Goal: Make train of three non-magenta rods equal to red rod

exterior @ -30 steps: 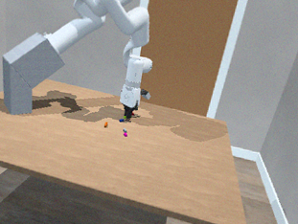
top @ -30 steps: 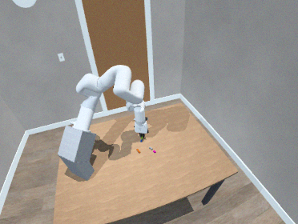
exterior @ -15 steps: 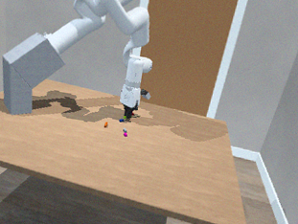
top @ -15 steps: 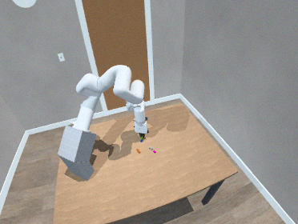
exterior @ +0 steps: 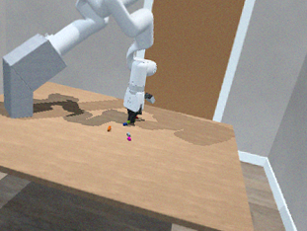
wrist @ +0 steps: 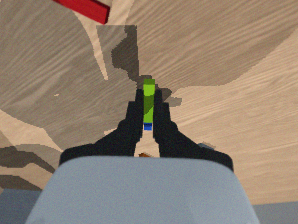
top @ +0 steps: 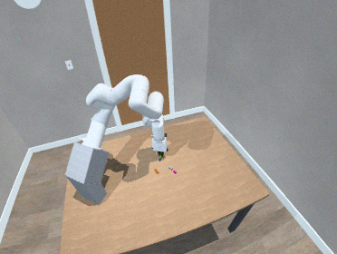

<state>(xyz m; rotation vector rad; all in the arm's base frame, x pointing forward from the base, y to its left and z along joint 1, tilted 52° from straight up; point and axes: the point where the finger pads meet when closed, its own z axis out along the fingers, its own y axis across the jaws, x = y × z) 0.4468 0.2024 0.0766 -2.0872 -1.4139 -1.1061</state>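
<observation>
We see the table with the arm's base block at its far left corner. The gripper hangs over the table's middle, a rod clamped between its fingers. Near of it lie three small rods in a row, left to right. Another rod lies farther off.

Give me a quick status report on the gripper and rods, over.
Gripper shut on short lime rod. Small blue rod beneath its near end. Red rod lies ahead; nothing blocking.
</observation>
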